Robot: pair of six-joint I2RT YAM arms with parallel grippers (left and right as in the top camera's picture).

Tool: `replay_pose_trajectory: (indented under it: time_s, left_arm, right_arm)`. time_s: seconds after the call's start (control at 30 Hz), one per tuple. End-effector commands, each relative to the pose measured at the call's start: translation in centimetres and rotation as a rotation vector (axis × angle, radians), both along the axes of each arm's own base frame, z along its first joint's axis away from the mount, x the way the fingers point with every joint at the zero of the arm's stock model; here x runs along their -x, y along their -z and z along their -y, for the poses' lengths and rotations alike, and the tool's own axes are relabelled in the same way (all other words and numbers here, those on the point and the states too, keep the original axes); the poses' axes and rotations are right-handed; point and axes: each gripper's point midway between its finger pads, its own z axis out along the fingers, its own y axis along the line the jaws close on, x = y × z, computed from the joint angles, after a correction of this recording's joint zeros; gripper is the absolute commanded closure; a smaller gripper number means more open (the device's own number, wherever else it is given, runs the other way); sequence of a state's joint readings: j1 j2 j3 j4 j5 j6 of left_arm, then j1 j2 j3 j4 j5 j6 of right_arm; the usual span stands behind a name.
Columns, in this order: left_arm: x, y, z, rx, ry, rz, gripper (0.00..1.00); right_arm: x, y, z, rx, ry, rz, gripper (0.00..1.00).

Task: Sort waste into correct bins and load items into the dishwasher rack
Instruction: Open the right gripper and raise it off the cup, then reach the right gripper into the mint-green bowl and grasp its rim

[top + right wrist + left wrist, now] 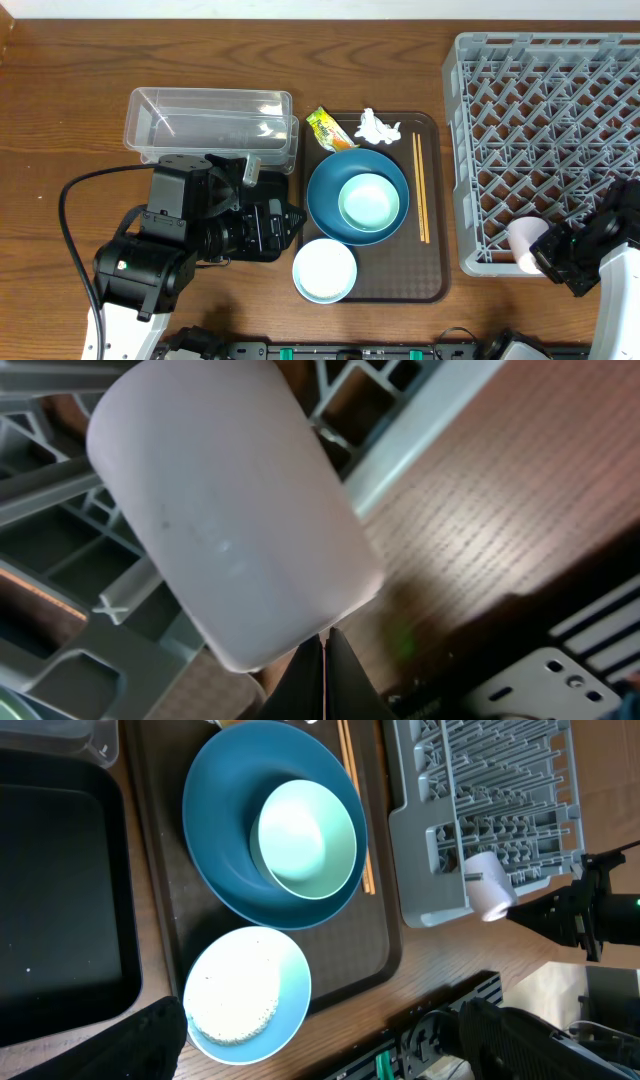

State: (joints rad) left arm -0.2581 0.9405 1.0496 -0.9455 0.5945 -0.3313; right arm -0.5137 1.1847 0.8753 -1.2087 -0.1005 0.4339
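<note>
rack (540, 130): grey crate, well right of the brown tray (400, 275), a strip of table between them.
tub (200, 125): clear, just left of the brown tray's far corner, nothing in it.
black tray (60, 890): left of the brown tray, close beside its long edge; mostly under the left arm from overhead.
left gripper (322, 1010): released, fingers spread wide with nothing between them, over the black tray by the white bowl.
right gripper (325, 645): shut with nothing held, its tips against the cup's lower end, far right of the brown tray at the rack's near edge.
plate (322, 190): dark blue, in the middle of the brown tray.
mint bowl (368, 202): upright inside the plate, toward its right side.
white bowl (292, 982): on the brown tray's near left corner, its rim close to the plate.
chopsticks (421, 200): side by side along the brown tray's right edge.
cup (230, 510): pale pink, tilted over the rack's near wall, well right of the brown tray.
tissue (376, 127): crumpled, at the brown tray's far edge.
wrapper (327, 128): on the brown tray's far left corner.
rice (235, 1010): white grains in the white bowl.
</note>
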Motion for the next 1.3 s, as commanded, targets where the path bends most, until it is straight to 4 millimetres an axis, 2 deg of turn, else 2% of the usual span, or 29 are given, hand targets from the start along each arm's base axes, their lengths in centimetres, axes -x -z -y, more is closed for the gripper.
replay_pose_trajectory:
  time_s: [0.0, 0.07, 0.2, 0.27, 0.37, 0.5, 0.63, 0.77, 0.87, 1.0, 1.17, 1.27]
  left_arm:
    - [-0.2, -0.4, -0.1, -0.016, 0.009, 0.029, 0.11]
    - [-0.2, -0.4, -0.1, -0.016, 0.009, 0.029, 0.11]
    - [-0.2, -0.4, -0.1, -0.016, 0.009, 0.029, 0.11]
    - [-0.2, -0.4, -0.1, -0.016, 0.009, 0.029, 0.11]
    - [-0.1, -0.4, -0.2, -0.017, 0.010, 0.024, 0.11]
    - [0.1, -0.2, -0.2, -0.019, 0.009, 0.014, 0.11]
    - [-0.2, -0.7, -0.4, -0.026, -0.003, 0.052, 0.11]
    - [-1.3, -1.3, -2.0, -0.099, -0.078, 0.125, 0.11]
    - [-1.7, -1.7, -2.5, -0.117, -0.101, 0.157, 0.11]
    - [-1.7, -1.5, -2.7, -0.129, -0.110, 0.155, 0.11]
    - [-1.9, -1.4, -3.0, -0.144, -0.122, 0.157, 0.11]
    - [-1.9, -1.4, -3.0, -0.144, -0.122, 0.154, 0.11]
  right_arm:
    - [-0.8, 0.0, -0.5, -0.019, -0.006, 0.030, 0.98]
    - [-1.6, -0.1, -0.1, -0.001, -0.006, 0.064, 0.98]
    - [-5.4, -1.0, 1.9, 0.084, -0.025, 0.224, 0.99]
    - [-7.3, -1.7, 1.5, 0.062, -0.066, 0.317, 0.99]
    - [-9.5, -3.6, -1.4, -0.073, -0.210, 0.474, 0.91]
    - [-10.6, -7.0, -5.0, -0.190, -0.401, 0.655, 0.82]
    - [-9.7, -10.3, -9.6, -0.230, -0.637, 0.765, 0.72]
    - [-8.3, -11.7, -14.3, -0.208, -0.858, 0.780, 0.63]
    - [-7.3, -10.8, -17.2, -0.161, -0.976, 0.714, 0.57]
    - [-7.2, -8.8, -20.1, -0.056, -1.092, 0.618, 0.51]
    - [-9.7, -6.3, -23.3, 0.035, -1.149, 0.582, 0.48]
    - [-11.9, -4.0, -23.9, 0.060, -1.120, 0.550, 0.53]
